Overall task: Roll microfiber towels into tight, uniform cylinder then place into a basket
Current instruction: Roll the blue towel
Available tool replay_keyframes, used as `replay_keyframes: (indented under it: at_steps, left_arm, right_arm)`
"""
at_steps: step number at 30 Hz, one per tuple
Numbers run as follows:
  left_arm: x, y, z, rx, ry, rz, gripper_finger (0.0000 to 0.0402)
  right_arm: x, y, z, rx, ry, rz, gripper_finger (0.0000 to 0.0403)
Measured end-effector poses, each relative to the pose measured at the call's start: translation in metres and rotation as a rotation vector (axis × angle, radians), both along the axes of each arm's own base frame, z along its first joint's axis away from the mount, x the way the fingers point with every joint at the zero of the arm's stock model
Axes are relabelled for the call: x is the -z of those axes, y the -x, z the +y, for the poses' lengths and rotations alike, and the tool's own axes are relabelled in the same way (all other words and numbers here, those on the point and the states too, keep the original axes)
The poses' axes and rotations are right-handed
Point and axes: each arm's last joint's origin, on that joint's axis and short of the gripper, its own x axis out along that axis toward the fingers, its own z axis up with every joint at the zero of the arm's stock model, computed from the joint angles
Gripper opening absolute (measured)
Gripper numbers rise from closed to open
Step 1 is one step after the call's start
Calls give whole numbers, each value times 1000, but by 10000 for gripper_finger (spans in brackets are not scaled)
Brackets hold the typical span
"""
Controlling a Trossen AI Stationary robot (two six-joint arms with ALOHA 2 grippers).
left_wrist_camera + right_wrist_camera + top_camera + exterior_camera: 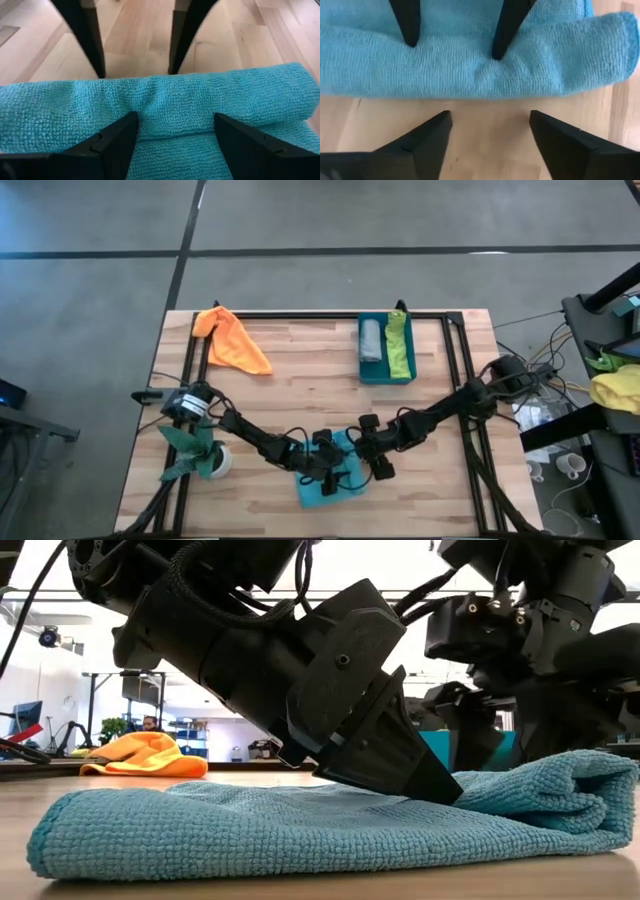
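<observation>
The turquoise towel (322, 485) lies flat near the table's front edge, with its right-hand edge turned over into a thick roll (210, 95). My left gripper (175, 116) is open, with its fingertips down on the towel just behind that roll. My right gripper (490, 114) is open over bare wood on the roll's other side, a little short of it. The orange towel (232, 340) lies in a heap at the far left. The grey towel (371, 340) and the lime green towel (399, 345) lie rolled in the basket (386, 377) at the far right. My left gripper sets both open fingertips (409, 40) on the turquoise towel's top layer (175, 145), right behind the rolled edge. The fingers slant down from the table's left side and point at the roll. The towel stays flat on the table beneath them.
A potted plant (197, 452) stands at the near left, beside the left arm. A black frame (455, 360) runs round the table's far and side edges. Bare wood lies between the turquoise towel and the basket.
</observation>
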Motion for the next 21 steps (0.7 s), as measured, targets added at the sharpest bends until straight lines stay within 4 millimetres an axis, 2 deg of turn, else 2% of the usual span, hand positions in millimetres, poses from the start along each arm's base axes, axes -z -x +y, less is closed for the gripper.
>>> replay_keyframes:
  at_steps: [5,16,21]
  left_arm:
    - [0,0,0,-2,-1,-1,251]
    - [-1,0,-1,-4,-2,-3,251]
    - [-1,0,-1,-5,-4,-4,251]
  right_arm:
    - [2,-3,-1,15,-22,-9,328]
    - [2,-3,0,27,-82,15,366]
    - [2,-3,-1,43,-88,25,370]
